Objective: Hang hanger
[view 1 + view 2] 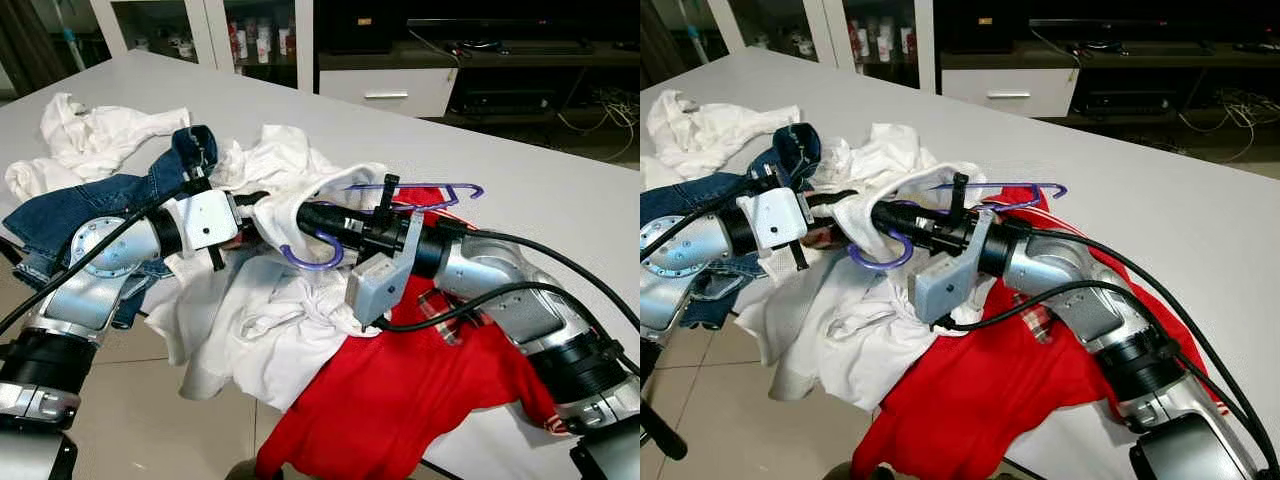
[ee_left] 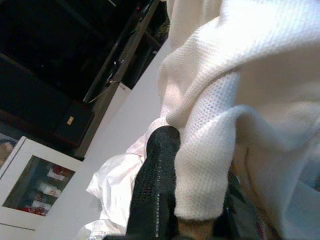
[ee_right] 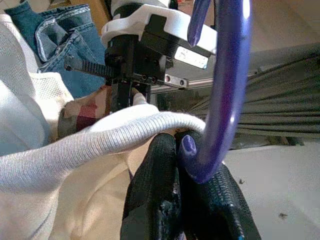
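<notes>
A purple plastic hanger (image 1: 418,190) lies over the clothes pile, its hook (image 3: 225,90) curling down in front. My right gripper (image 1: 305,217) is shut on the hanger near the hook, and a black finger (image 3: 155,195) presses against it. A white knit garment (image 1: 290,160) is draped across both grippers, its ribbed collar (image 3: 115,135) wrapping over the right fingers. My left gripper (image 1: 250,200) faces the right one from the left, shut on a fold of that white garment (image 2: 240,75), with one finger (image 2: 155,185) beside the fabric.
A red garment (image 1: 400,400) hangs over the front edge of the white table (image 1: 560,190). Blue jeans (image 1: 80,205) and another white cloth (image 1: 90,140) lie at the left. Cabinets and a drawer unit (image 1: 390,90) stand behind the table.
</notes>
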Motion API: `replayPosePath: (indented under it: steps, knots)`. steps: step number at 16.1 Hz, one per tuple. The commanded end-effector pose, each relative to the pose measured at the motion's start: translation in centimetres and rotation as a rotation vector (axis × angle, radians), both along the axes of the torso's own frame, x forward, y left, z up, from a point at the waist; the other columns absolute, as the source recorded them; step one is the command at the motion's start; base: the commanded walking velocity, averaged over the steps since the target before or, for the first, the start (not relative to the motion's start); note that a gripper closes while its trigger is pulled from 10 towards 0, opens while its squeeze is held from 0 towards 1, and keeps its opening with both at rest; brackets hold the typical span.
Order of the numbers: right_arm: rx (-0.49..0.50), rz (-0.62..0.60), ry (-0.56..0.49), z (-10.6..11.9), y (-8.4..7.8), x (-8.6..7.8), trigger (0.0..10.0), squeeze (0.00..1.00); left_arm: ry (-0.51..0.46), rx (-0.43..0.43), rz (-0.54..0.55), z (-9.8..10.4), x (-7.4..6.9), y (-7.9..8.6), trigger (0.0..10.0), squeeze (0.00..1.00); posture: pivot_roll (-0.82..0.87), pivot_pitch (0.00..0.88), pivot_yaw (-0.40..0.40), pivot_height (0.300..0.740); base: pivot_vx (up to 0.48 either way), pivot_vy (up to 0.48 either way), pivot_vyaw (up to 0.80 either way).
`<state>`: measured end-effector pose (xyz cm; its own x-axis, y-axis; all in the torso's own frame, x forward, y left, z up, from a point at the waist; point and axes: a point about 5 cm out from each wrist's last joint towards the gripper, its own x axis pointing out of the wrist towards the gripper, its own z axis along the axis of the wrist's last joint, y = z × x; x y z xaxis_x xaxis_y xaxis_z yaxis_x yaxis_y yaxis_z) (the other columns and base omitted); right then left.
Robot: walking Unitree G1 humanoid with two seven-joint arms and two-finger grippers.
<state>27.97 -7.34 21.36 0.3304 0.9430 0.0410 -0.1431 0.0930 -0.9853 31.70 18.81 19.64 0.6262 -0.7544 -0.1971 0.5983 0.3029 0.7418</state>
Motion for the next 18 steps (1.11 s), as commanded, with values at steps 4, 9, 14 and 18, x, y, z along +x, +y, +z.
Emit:
replayPosePath:
  steps: [4, 9, 14, 18]
  knots:
    - [0.057, -0.019, -0.109, 1.9, -0.6, 0.5, 10.0, 0.0, 0.037, 0.026, -0.048, -0.8, -0.4, -0.9, 0.0, 0.0, 0.08, 0.0, 0.016, 0.74, 0.0, 0.0, 0.0]
    - [-0.007, -0.034, -0.107, 1.3, -1.1, 0.9, 10.0, 0.0, 0.034, 0.022, -0.045, -0.9, -0.4, -1.0, 0.0, 0.0, 0.08, 0.0, 0.009, 0.74, 0.0, 0.0, 0.0]
    - [-0.032, -0.1, -0.102, 1.0, -2.5, 1.6, 10.0, 0.0, 0.045, 0.011, -0.032, -1.3, -0.4, -0.9, 0.0, 0.0, 0.07, 0.0, 0.009, 0.74, 0.0, 0.0, 0.0]
    - [-0.006, -0.181, -0.068, 1.0, -4.1, 2.1, 10.0, 0.0, 0.052, 0.002, -0.02, -1.5, -0.4, -0.7, 0.0, 0.0, 0.08, 0.0, 0.01, 0.74, 0.0, 0.0, 0.0]
